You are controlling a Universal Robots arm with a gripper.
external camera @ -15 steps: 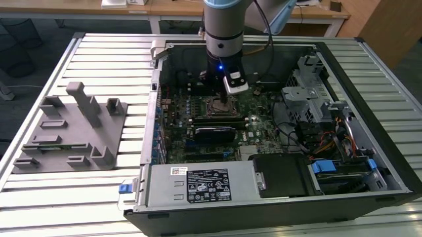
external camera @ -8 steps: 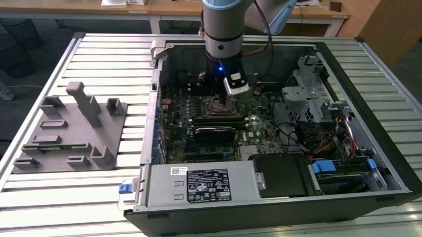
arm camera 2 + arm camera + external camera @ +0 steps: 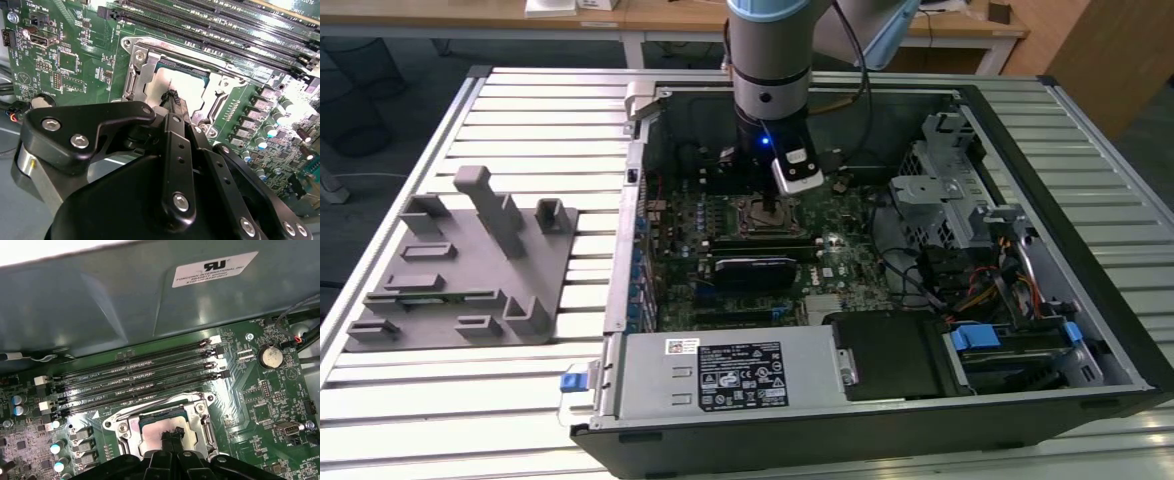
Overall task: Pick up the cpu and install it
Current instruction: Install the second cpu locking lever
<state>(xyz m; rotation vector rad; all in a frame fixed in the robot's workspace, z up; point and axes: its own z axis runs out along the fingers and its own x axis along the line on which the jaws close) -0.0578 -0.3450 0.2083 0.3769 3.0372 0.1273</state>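
I've got the arm (image 3: 771,70) plunged straight down into the open computer case (image 3: 881,400). The gripper (image 3: 172,97) has its fingers pressed together, tips on the cpu (image 3: 162,429), which sits inside the socket frame (image 3: 125,427). Memory slots (image 3: 135,377) crowd its twelve o'clock edge.

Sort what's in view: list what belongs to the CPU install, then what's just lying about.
Job:
cpu, lying in the socket
socket frame around it
gripper, fingertips down at the cpu's top
motherboard

Lying about:
grey fixture beside the case, at the exterior view's left
power supply
empty memory slots
coin battery
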